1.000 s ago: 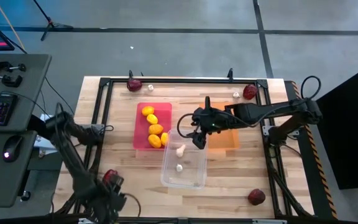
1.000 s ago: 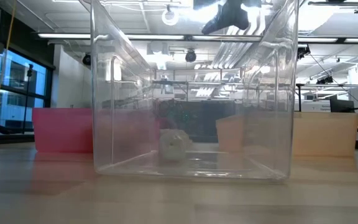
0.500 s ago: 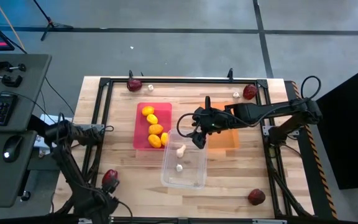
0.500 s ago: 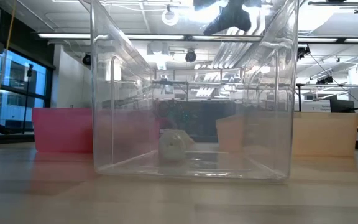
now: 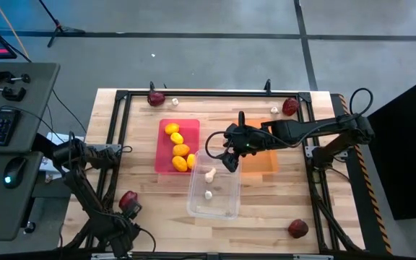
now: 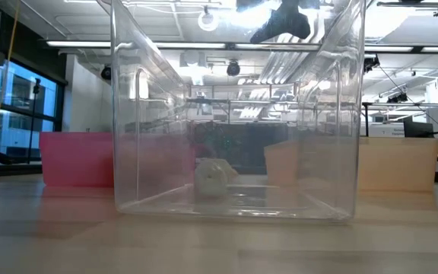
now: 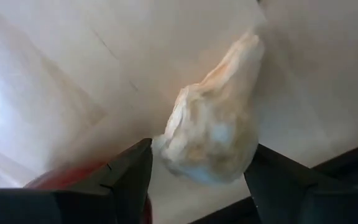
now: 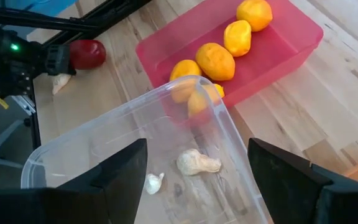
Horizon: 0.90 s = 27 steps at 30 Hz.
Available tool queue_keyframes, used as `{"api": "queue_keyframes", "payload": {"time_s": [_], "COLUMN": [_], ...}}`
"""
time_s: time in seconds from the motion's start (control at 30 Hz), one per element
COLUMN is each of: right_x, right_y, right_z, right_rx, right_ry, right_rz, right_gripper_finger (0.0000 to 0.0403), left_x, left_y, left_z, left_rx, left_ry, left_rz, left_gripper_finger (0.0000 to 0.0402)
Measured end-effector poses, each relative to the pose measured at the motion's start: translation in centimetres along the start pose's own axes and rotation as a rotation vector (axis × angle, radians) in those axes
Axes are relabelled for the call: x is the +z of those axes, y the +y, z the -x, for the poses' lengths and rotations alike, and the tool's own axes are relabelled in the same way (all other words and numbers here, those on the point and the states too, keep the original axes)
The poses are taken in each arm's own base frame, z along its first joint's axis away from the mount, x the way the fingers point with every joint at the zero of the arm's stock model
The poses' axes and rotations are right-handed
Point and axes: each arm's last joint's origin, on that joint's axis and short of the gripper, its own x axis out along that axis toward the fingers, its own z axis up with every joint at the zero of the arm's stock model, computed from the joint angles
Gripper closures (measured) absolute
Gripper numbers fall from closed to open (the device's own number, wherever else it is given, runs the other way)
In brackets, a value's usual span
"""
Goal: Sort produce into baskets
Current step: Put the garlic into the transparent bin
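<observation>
One shifted left claw (image 5: 125,206), beet-side.

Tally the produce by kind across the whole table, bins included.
lemons: 5
beets: 4
garlic bulbs: 5
Total: 14

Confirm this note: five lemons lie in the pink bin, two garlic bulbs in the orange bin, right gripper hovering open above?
Not quite. The two garlic bulbs lie in the clear bin, not the orange bin, which holds none that I can see; the high view shows it. The lemons in the pink bin and the open right gripper stand.
</observation>
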Motion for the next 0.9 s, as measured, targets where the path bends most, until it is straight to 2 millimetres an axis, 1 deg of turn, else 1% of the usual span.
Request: {"api": "queue_keyframes", "payload": {"time_s": [0.13, 0.23, 0.33, 0.4, 0.47, 0.5, 0.53, 0.63, 0.73, 0.8, 0.9], "right_x": [0.0, 0.0, 0.0, 0.0, 0.0, 0.0, 0.0, 0.0, -0.1, -0.1, -0.3], "right_y": [0.0, 0.0, 0.0, 0.0, 0.0, 0.0, 0.0, 0.0, 0.0, 0.0, -0.2], "right_z": [0.0, 0.0, 0.0, 0.0, 0.0, 0.0, 0.0, 0.0, 0.0, 0.0, 0.1], "right_rx": [0.0, 0.0, 0.0, -0.001, -0.001, -0.001, -0.001, -0.001, -0.001, 0.007, -0.001], "right_ry": [0.0, 0.0, 0.0, 0.0, 0.0, 0.0, 0.0, 0.001, 0.009, 0.019, 0.036], "right_rz": [-0.012, -0.015, -0.014, 0.002, 0.013, 0.017, 0.024, 0.054, 0.088, 0.119, 0.16], "right_gripper_finger": [0.0135, 0.0135, 0.0135, 0.0135, 0.0135, 0.0135, 0.0135, 0.0135, 0.0135, 0.0135, 0.0135], "left_x": [0.5, 1.0, 1.6, 1.9, 2.2, 2.3, 2.3, 1.9, 0.4, -1.1, -3.1], "left_y": [0.2, 0.4, 0.7, 1.1, 1.5, 1.8, 2.1, 3.2, 5.3, 7.1, 10.4], "left_z": [-0.1, 0.0, 0.1, 0.4, 1.1, 1.7, 2.6, 6.0, 10.2, 13.4, 17.9], "left_rx": [-0.012, -0.034, -0.092, -0.125, -0.148, -0.158, -0.171, -0.221, -0.221, -0.168, 0.005], "left_ry": [-0.036, -0.07, -0.097, -0.087, -0.098, -0.116, -0.142, -0.246, -0.347, -0.436, -0.643], "left_rz": [0.007, 0.019, 0.037, 0.067, 0.115, 0.137, 0.16, 0.23, 0.322, 0.393, 0.497], "left_gripper_finger": [0.0175, 0.0191, 0.0232, 0.0269, 0.0306, 0.0323, 0.0331, 0.0331, 0.0331, 0.0329, 0.0313]}}
